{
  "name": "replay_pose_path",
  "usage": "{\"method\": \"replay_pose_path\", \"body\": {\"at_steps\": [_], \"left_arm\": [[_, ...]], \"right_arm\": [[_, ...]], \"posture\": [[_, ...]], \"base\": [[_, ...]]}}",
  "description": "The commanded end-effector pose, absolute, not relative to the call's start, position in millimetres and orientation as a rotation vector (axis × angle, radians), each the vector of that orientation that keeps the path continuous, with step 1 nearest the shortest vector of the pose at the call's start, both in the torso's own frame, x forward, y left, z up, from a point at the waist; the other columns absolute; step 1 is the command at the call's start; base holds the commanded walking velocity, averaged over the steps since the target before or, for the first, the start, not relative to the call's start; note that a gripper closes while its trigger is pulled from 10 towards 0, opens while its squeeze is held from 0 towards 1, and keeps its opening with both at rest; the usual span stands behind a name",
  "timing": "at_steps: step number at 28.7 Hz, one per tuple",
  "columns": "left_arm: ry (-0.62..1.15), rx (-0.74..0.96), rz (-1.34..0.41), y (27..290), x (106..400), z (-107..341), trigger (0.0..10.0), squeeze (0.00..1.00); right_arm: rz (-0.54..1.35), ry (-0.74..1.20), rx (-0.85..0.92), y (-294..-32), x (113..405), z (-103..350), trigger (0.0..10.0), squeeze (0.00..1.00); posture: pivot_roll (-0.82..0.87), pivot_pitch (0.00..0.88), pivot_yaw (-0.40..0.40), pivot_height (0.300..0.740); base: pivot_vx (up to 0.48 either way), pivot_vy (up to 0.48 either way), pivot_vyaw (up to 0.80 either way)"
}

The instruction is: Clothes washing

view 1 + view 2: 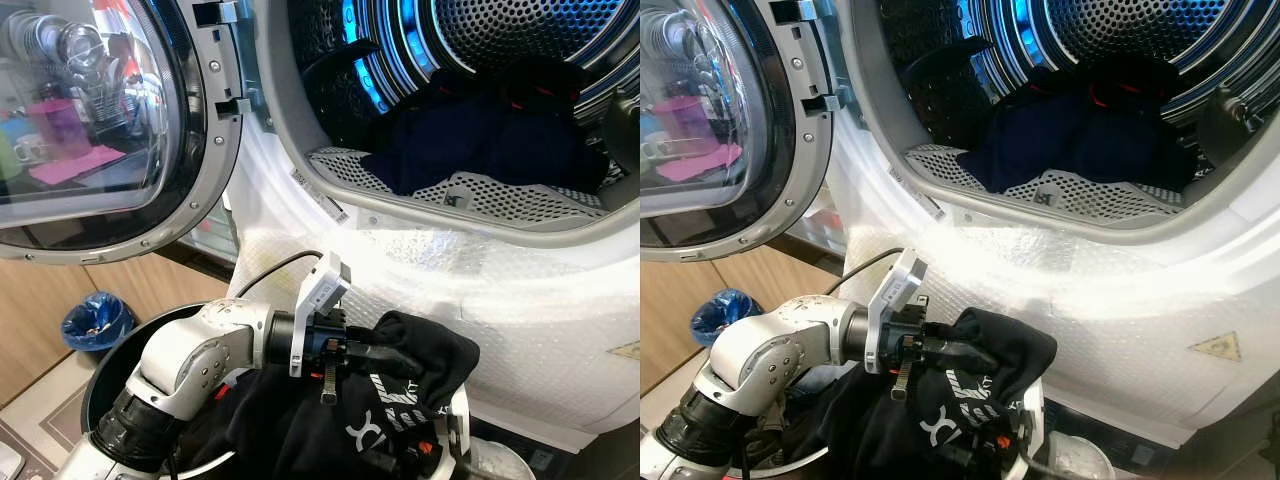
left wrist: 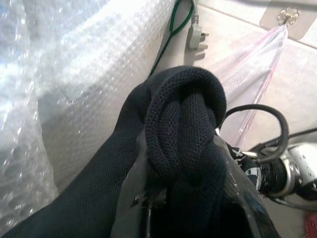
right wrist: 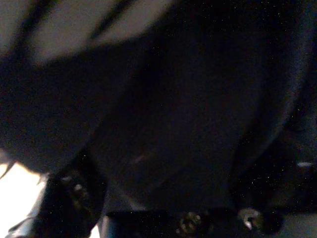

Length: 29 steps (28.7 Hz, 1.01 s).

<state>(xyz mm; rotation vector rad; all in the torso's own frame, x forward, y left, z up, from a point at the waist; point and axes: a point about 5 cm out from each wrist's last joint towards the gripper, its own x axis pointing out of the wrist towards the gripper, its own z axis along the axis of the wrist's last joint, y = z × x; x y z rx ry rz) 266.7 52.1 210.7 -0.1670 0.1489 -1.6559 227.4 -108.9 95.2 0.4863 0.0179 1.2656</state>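
A: Black garment (image 1: pixel 420 375) first. From the left eye view, where is it?

B: I see it bunched at the right rim of the laundry basket (image 1: pixel 105 385), below the washer's open drum (image 1: pixel 520 60). My left gripper (image 1: pixel 385 357) is clamped on its top fold. White lettering shows on the cloth under the fingers. Dark clothes (image 1: pixel 490 135) already lie in the drum, at its front lip. The round door (image 1: pixel 90 130) hangs open toward the left.

A: And the right eye view?

B: Same scene. The washer front (image 1: pixel 1120 300) is wrapped in bubble film, and the garment hangs just beside it.

A: Left wrist view?

B: A thick roll of the dark knit sits squeezed between my fingers, with the bubble film close behind and a white plug (image 2: pixel 197 34) beyond.

A: Right wrist view?

B: Very dark. I make out black cloth only, and I cannot tell how the right gripper stands.
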Motion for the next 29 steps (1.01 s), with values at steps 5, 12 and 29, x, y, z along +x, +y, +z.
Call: {"method": "replay_pose_path", "body": {"at_steps": [5,12,29], "left_arm": [[0.083,-0.129,-1.671,49.2,266.6,225.2,0.0,0.0],[0.08,-0.131,-1.675,49.2,265.5,226.7,0.0,0.0],[0.086,-0.134,-1.713,57.2,260.3,231.9,0.0,0.0]], "right_arm": [[1.214,-0.085,0.612,-107.7,240.3,114.4,0.0,0.0],[1.246,-0.088,0.668,-108.6,232.9,114.0,0.0,0.0],[1.421,-0.054,0.641,-110.8,211.6,109.8,0.0,0.0]], "posture": [[-0.02,0.0,0.095,0.74],[-0.02,0.0,0.098,0.74],[-0.02,0.0,0.109,0.74]], "base": [[0.0,0.0,0.0],[0.0,0.0,0.0],[0.0,0.0,0.0]]}}
